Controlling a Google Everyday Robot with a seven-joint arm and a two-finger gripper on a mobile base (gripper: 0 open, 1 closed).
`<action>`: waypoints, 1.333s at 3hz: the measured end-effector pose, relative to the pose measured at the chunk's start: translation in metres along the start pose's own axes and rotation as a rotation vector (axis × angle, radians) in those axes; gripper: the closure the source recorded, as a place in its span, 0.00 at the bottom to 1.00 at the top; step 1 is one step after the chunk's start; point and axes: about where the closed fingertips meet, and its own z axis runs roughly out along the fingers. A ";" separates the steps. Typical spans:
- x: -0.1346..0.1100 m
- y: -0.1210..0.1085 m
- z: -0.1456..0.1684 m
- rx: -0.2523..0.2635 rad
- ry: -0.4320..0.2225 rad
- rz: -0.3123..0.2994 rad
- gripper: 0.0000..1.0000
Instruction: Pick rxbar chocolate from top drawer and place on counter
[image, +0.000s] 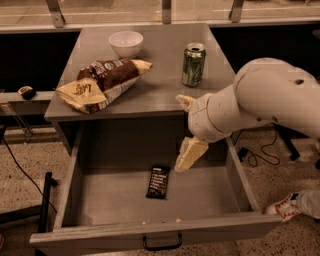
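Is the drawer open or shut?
Open: the top drawer is pulled out, rxbar chocolate lying flat inside, end effector hovering beside it.

The thick white arm (270, 100) reaches in from the right, and its gripper (189, 151) angles down-left over the drawer (100, 200).
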 end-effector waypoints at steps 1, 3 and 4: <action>-0.006 0.000 -0.023 0.057 -0.016 -0.071 0.00; 0.005 0.034 0.030 -0.080 0.001 -0.007 0.00; 0.019 0.079 0.069 -0.200 0.010 0.122 0.00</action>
